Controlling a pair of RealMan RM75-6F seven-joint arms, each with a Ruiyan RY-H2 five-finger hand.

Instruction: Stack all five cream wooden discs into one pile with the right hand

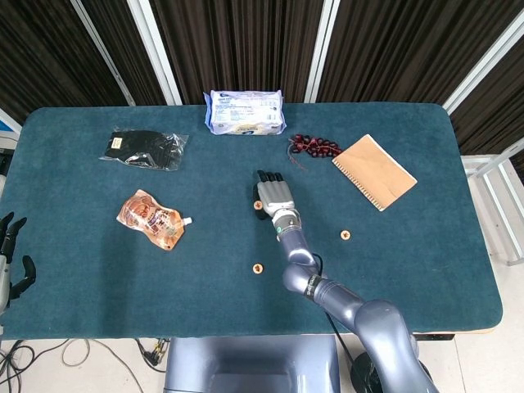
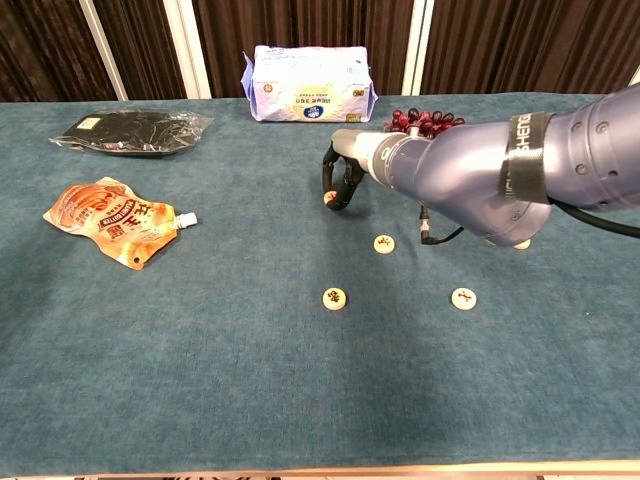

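My right hand (image 2: 343, 180) (image 1: 273, 196) reaches over the middle of the blue table, fingers curled down around a cream disc (image 2: 327, 196) pinched at its fingertips, at table level. Three more cream discs lie loose nearer me in the chest view: one (image 2: 384, 243) just right of the hand, one (image 2: 335, 298) in front, one (image 2: 463, 298) further right. Another disc (image 2: 520, 243) peeks out beneath my right forearm. The head view shows three discs (image 1: 257, 268) (image 1: 345, 235); my arm hides the others. My left hand (image 1: 10, 254) hangs off the table's left edge, fingers apart, holding nothing.
A wet-wipes pack (image 1: 244, 112) lies at the back centre, a black packet (image 1: 143, 149) at the back left, an orange pouch (image 1: 151, 219) at the left. Red beads (image 1: 315, 147) and a tan notebook (image 1: 374, 172) lie right of the hand.
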